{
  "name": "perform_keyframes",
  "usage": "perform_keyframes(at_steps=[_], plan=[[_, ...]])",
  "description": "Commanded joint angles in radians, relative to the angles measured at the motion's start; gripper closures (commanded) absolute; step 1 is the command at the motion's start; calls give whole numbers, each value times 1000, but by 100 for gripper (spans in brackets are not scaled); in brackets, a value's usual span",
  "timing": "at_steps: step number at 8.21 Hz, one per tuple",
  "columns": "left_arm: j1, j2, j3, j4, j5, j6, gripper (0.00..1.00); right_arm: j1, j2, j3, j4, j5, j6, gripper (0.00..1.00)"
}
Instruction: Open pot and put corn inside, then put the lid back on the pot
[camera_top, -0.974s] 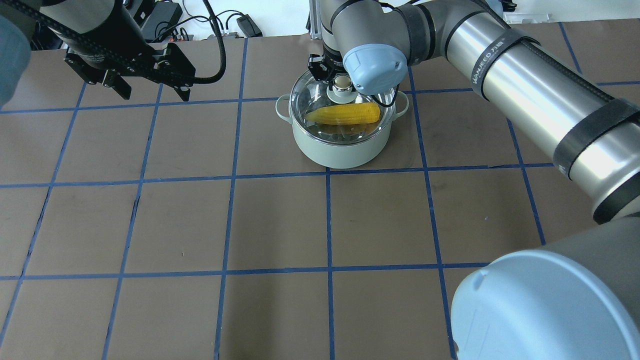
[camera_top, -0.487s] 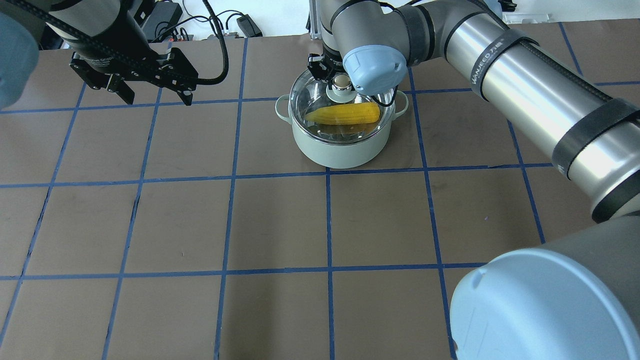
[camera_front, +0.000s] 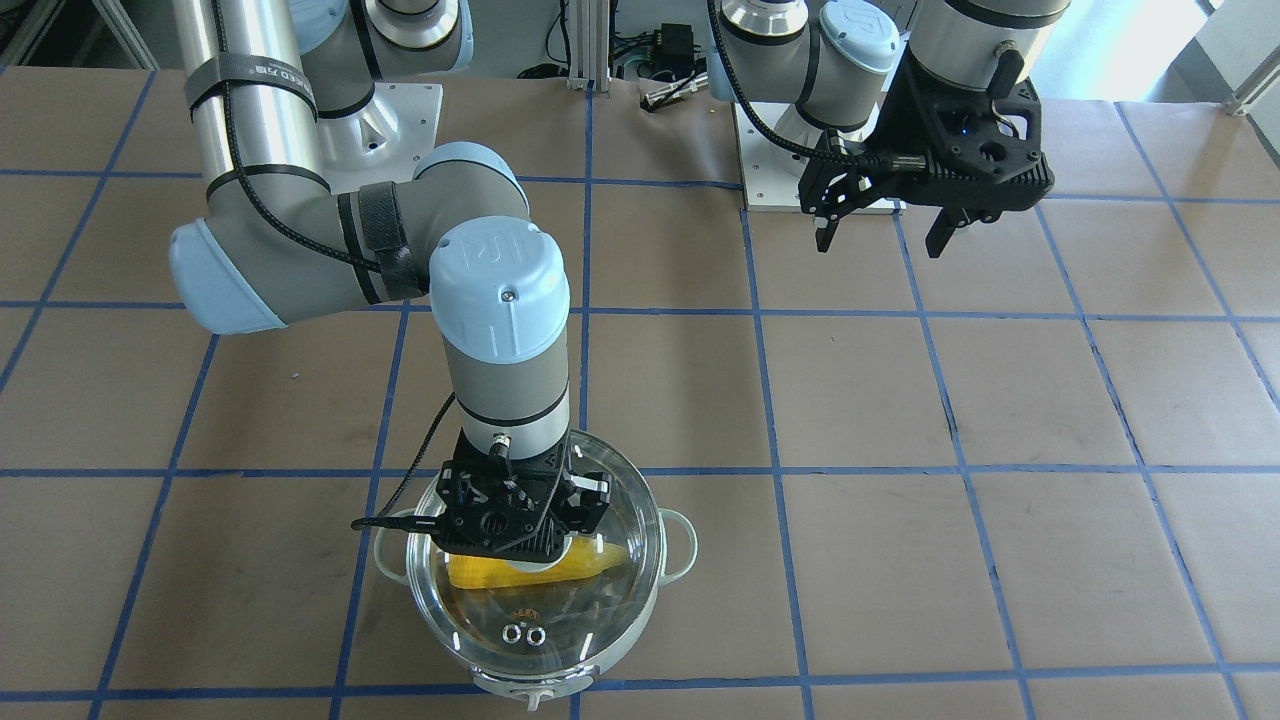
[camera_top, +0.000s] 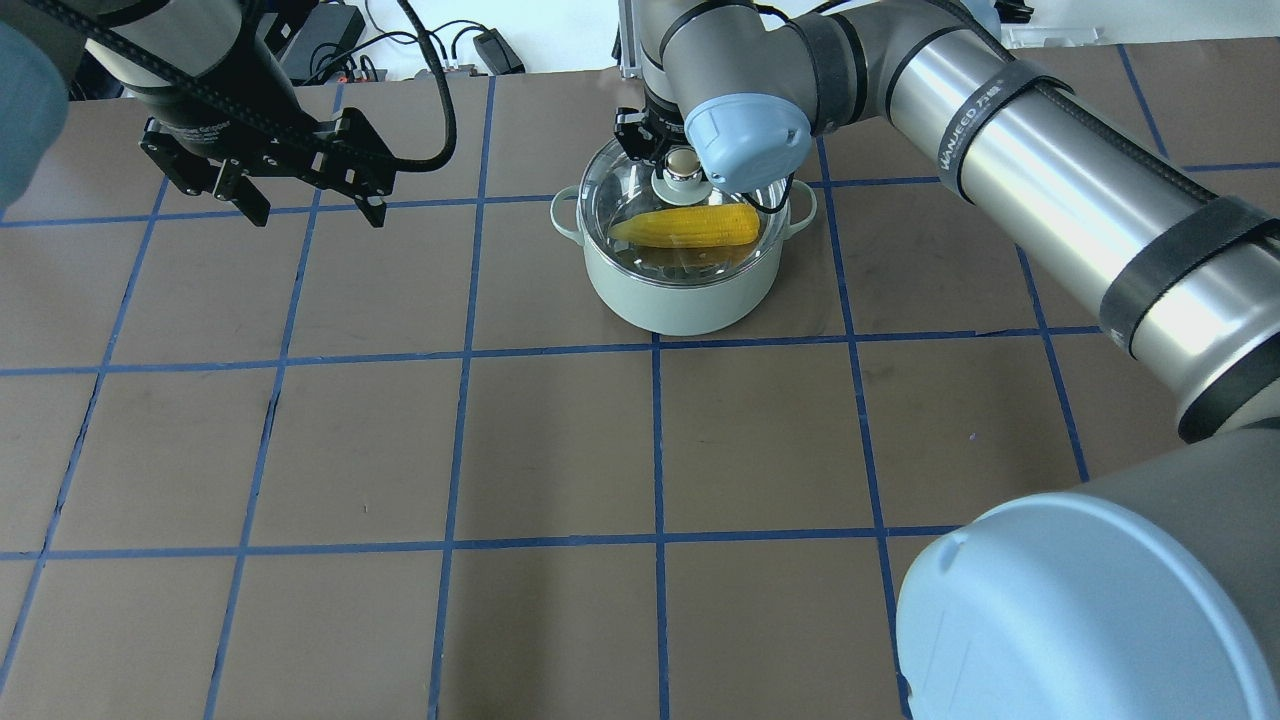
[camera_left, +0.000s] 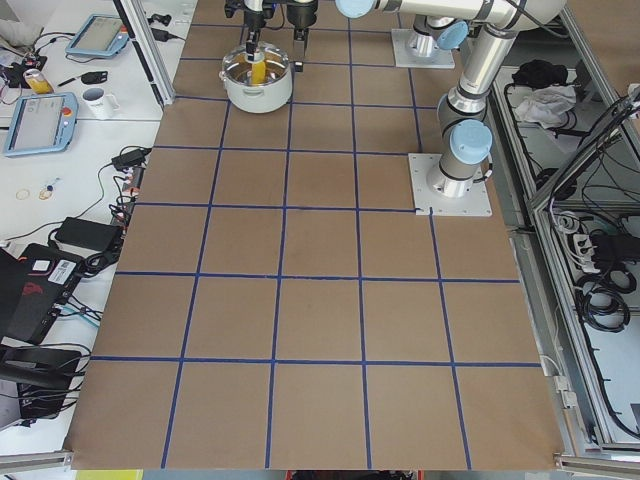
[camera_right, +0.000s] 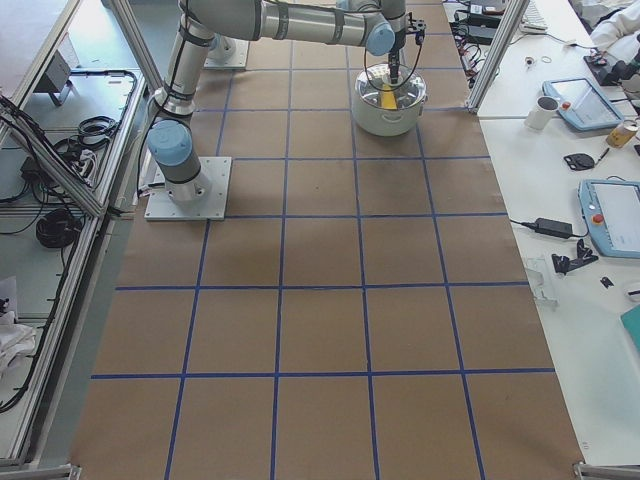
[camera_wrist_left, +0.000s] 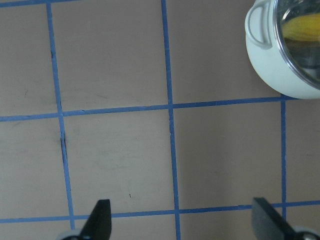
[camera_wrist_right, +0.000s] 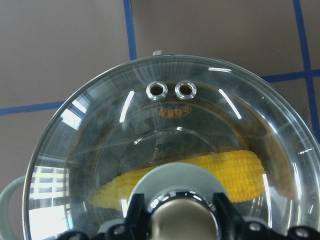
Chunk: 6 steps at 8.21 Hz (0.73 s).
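The mint-green pot (camera_top: 680, 300) stands at the far middle of the table. The glass lid (camera_top: 620, 200) sits on it, and the yellow corn (camera_top: 690, 228) lies inside under the glass. My right gripper (camera_front: 522, 545) is straight above the lid, with its fingers closed on the beige knob (camera_top: 683, 162). The right wrist view shows the knob (camera_wrist_right: 180, 220) between the fingers, the corn (camera_wrist_right: 235, 170) and the two vent holes. My left gripper (camera_top: 315, 212) is open and empty, above the table to the pot's left. Its wrist view shows the pot (camera_wrist_left: 280, 75) at the top right.
The table is brown paper with a blue tape grid (camera_top: 655, 450). The right arm's long links (camera_top: 1050, 190) reach over the table's right half to the pot. Cables and power supplies (camera_top: 480, 45) lie past the far edge.
The left gripper has shifted a little toward the table's near side and levelled out, still open. The right gripper, the lid, the pot and the corn have not moved.
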Motion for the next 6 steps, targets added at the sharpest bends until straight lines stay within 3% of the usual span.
perform_keyframes(at_steps=[1,2,3,5,6], plan=[[1,-3,5,-35,-1,-9,0,0,6,0,-2,0,-2,82],[1,-3,5,-36,-1,-9,0,0,6,0,-4,1,-2,77],[2,-3,5,-34,-1,-9,0,0,6,0,-5,1,-5,60],[1,-3,5,-36,-1,-9,0,0,-2,0,-22,0,-90,0],[2,-3,5,-34,-1,-9,0,0,-6,0,-22,0,-94,0]])
